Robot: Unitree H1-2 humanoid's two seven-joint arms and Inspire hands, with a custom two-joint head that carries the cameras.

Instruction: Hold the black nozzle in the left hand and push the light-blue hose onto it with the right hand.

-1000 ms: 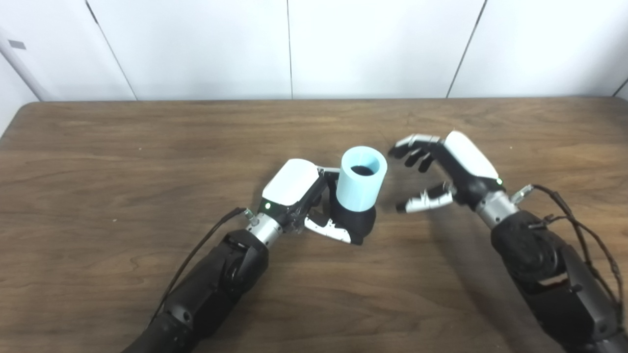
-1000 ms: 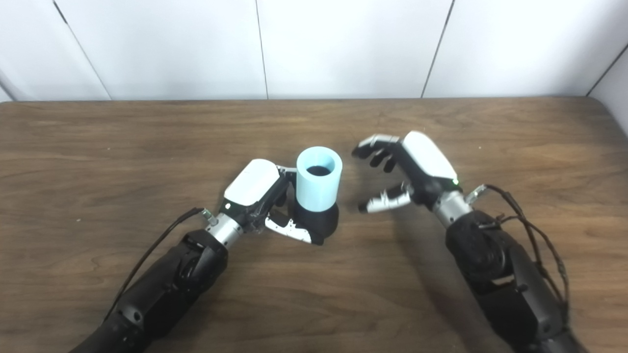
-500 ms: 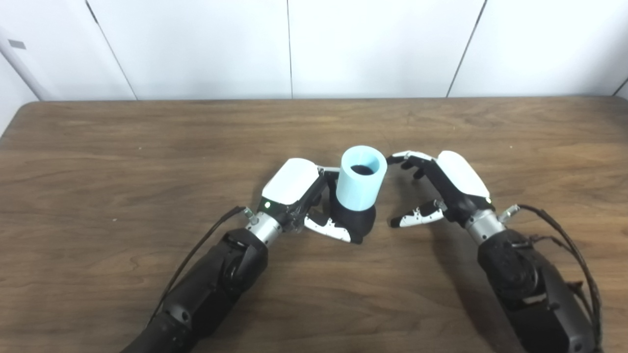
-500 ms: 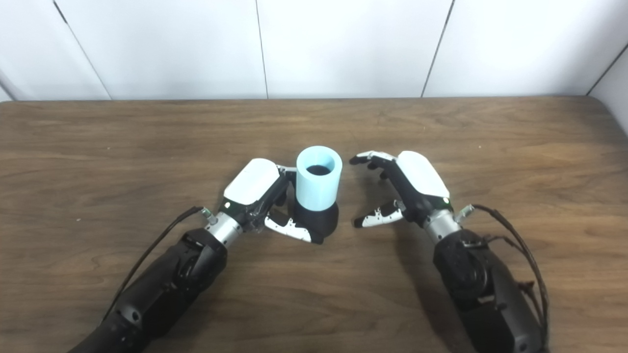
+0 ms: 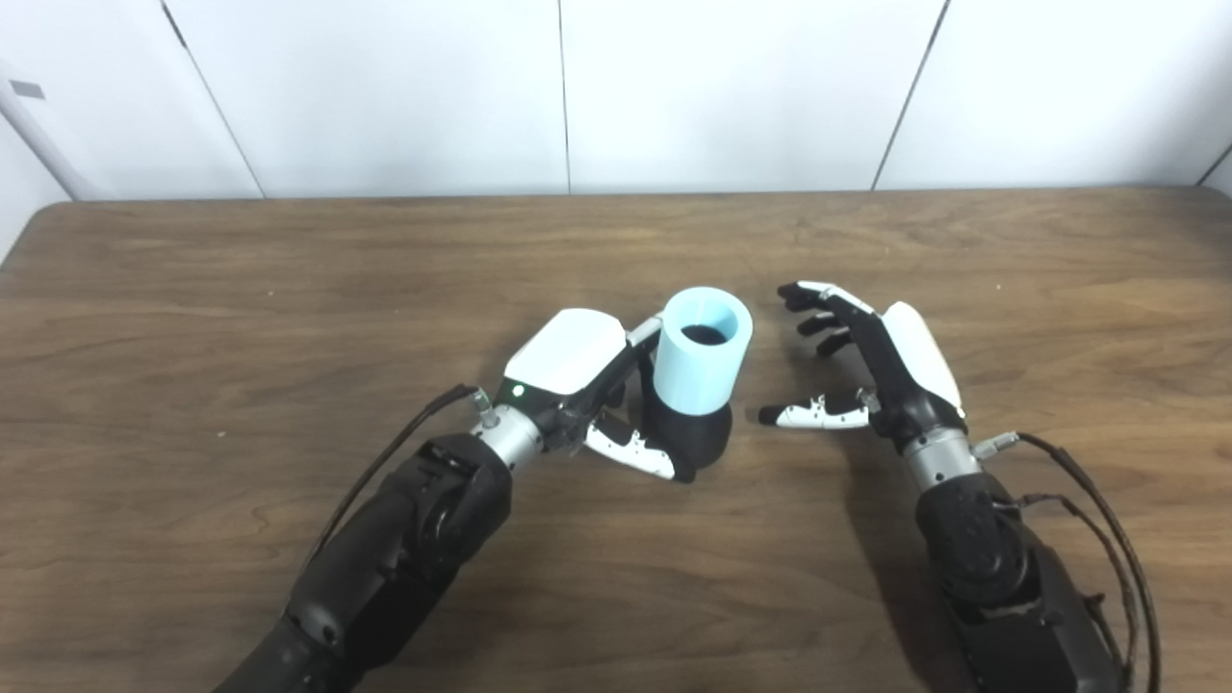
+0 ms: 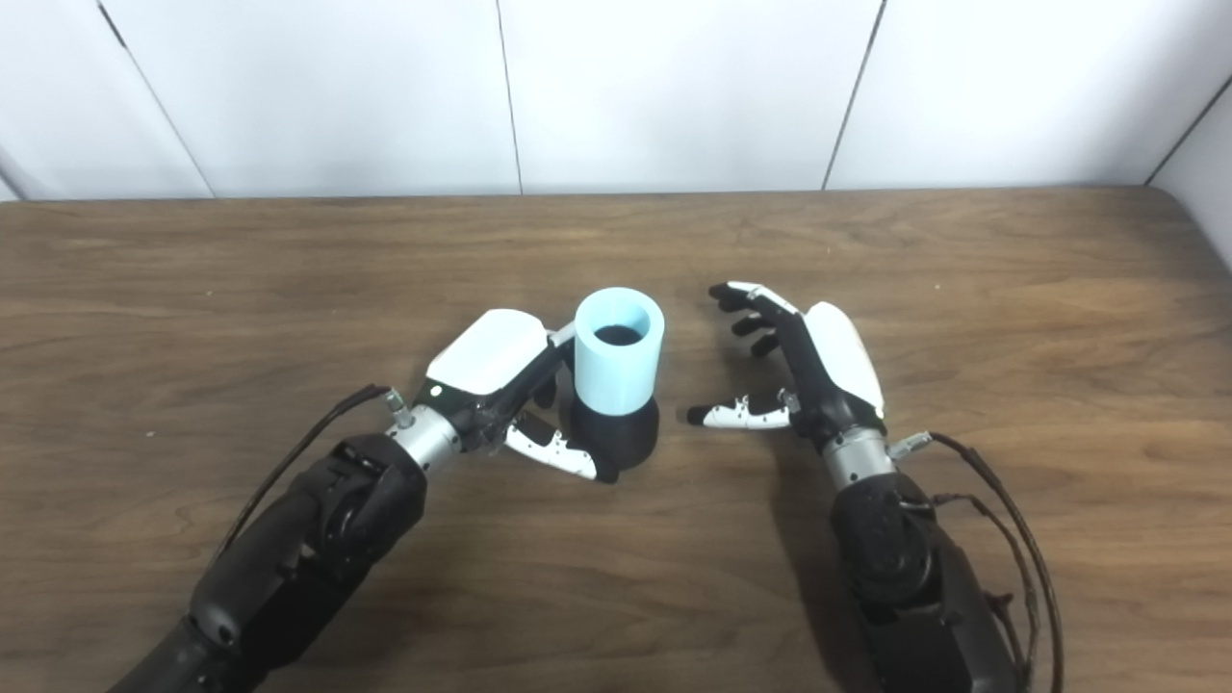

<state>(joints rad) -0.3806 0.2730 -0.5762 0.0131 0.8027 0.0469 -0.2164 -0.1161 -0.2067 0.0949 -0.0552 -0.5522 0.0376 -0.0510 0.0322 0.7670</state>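
Hose [image 5: 702, 351], light-blue, short and wide: stands upright near the middle of the table [image 5: 241, 289], open mouth facing up, dark inside. Its lower end sits on the black nozzle [image 5: 695, 438], whose rounded base shows below the blue rim and appears to rest on the wood.

Left hand [image 5: 587, 385]: white-backed, arm entering from the near left. Fingers wrap round the far left side of the nozzle and hose joint; thumb [image 5: 630, 450] curls across the near side of the black base. Grip loosening on the nozzle.

Right hand [image 6: 818, 371]: just right of the hose, clear of it, a strip of bare wood between. Palm turned toward the hose, fingers [image 6: 751, 303] spread and lightly curled, thumb [image 6: 736, 415] pointing left toward the nozzle base. Holds nothing.

Right arm: black, entering from the near right, loose cables [image 5: 1107, 520] looping off its outer side.

Table: dark brown wood grain, far edge meeting a white panelled wall [image 5: 731, 96].
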